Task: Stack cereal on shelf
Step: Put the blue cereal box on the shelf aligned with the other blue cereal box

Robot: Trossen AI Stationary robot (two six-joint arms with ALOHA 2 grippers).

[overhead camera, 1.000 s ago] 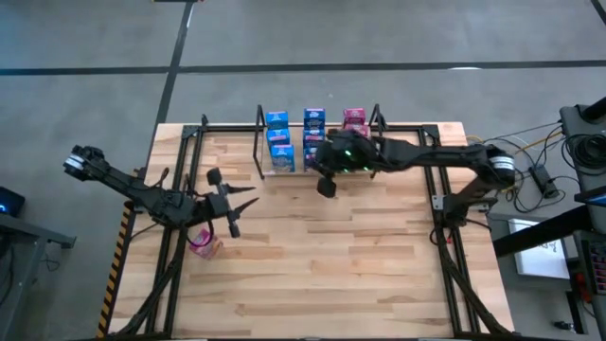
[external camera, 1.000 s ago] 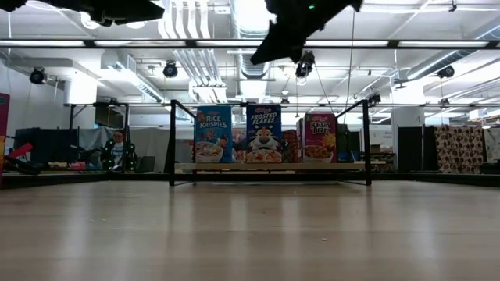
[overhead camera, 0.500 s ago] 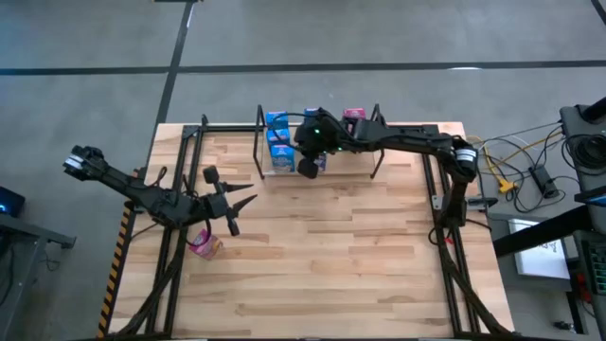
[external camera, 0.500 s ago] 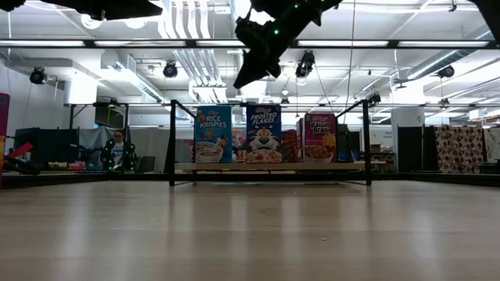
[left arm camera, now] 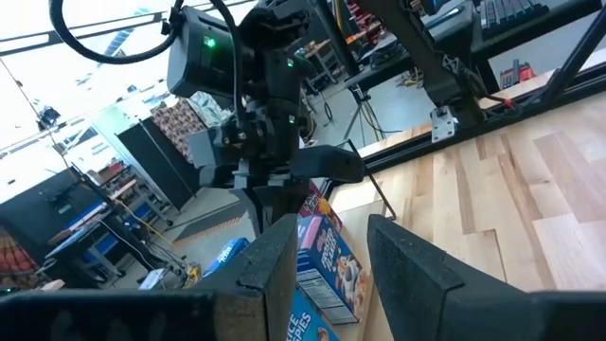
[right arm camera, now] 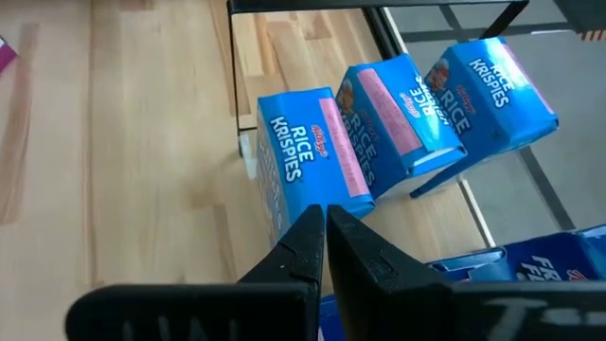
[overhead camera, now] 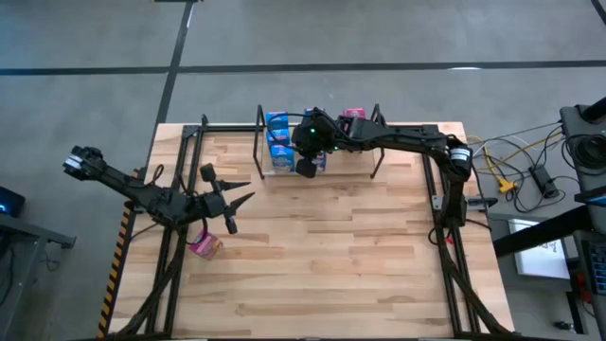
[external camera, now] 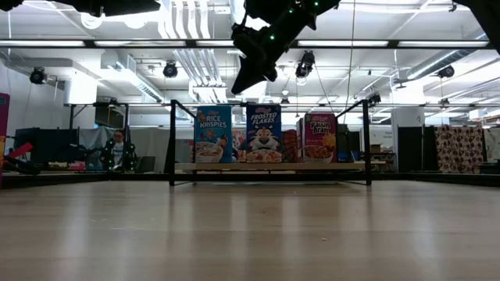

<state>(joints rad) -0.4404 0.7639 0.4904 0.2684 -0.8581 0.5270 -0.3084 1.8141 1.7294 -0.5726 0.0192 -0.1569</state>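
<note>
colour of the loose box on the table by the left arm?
Pink/magenta box, lying off the shelf; shows best in the high view.

Pale wood table (overhead camera: 322, 256), glossy cardboard cereal (right arm camera: 308, 166).

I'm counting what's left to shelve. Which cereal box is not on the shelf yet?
The pink cereal box lying alone on the table by the left claw; all the other boxes stand in rows on the shelf.
</note>
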